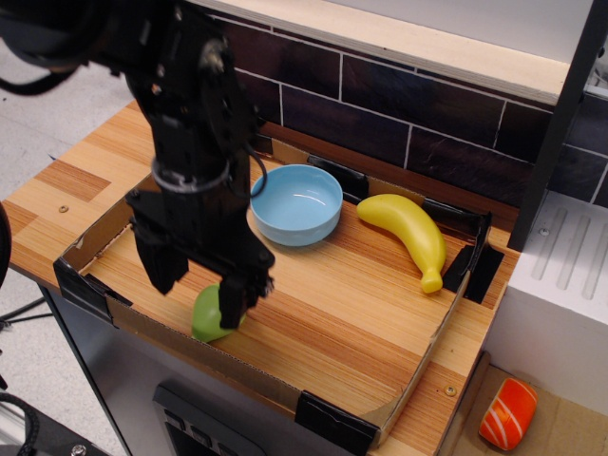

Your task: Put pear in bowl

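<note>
The pear (205,314) is a small light-green toy with a smooth skin. I judge it is light, stiff and probably hollow plastic, so it will not break, but its round glossy surface may slip or roll away if the fingers press it off-centre. The best place to take it seems to be across the widest part of the body, not the narrow top, with one finger on each side.

It lies on the wooden floor of the cardboard tray (95,233), close to the front edge of the table, toward the front left corner. Only a part of it shows, because the black gripper (195,287) stands directly over it and covers its upper side. The two fingers are spread apart and hold nothing: one finger is to the left of the pear, the other is in front of its right side. I cannot tell whether either finger touches it already.

The blue bowl (296,203) stands near the back edge of the tray, well apart from the pear, empty. A yellow banana (406,231) lies to the right of the bowl, toward the back right corner.
</note>
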Robot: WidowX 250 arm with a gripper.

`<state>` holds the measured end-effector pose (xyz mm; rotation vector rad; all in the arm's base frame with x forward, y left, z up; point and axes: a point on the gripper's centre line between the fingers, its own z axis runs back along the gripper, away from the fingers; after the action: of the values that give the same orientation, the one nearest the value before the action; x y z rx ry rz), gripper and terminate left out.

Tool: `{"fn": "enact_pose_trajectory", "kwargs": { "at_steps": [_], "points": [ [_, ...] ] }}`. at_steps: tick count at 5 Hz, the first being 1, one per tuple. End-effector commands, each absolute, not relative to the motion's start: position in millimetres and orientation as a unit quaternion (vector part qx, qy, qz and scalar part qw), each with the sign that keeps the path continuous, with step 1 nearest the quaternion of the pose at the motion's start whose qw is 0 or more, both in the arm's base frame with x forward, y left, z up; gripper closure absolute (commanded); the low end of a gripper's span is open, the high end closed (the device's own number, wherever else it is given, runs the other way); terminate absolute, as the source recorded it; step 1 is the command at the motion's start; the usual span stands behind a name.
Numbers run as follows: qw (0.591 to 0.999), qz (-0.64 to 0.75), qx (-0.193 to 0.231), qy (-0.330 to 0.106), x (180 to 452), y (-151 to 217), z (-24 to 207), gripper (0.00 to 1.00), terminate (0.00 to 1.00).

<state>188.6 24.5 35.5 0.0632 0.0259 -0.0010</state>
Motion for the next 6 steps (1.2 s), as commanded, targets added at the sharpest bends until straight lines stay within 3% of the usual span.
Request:
{"fn": "enact_pose_trajectory", "kwargs": {
  "at_steps": [1,2,3,4,5,6],
  "points": [
    [0.999,0.007,0.043,0.032,198,24,15,0.0,0.0],
    [0.998,0.012,0.059,0.029,208,32,3,0.0,0.0],
    [0.998,0.013,0.056,0.024,209,34,4,1.0,0.0],
    [0.999,0.01,0.043,0.031,206,35,15,1.0,0.0],
    [0.999,0.031,0.02,0.033,210,36,42,1.0,0.0],
    [0.998,0.062,0.002,0.023,229,32,67,1.0,0.0]
  ]
}}
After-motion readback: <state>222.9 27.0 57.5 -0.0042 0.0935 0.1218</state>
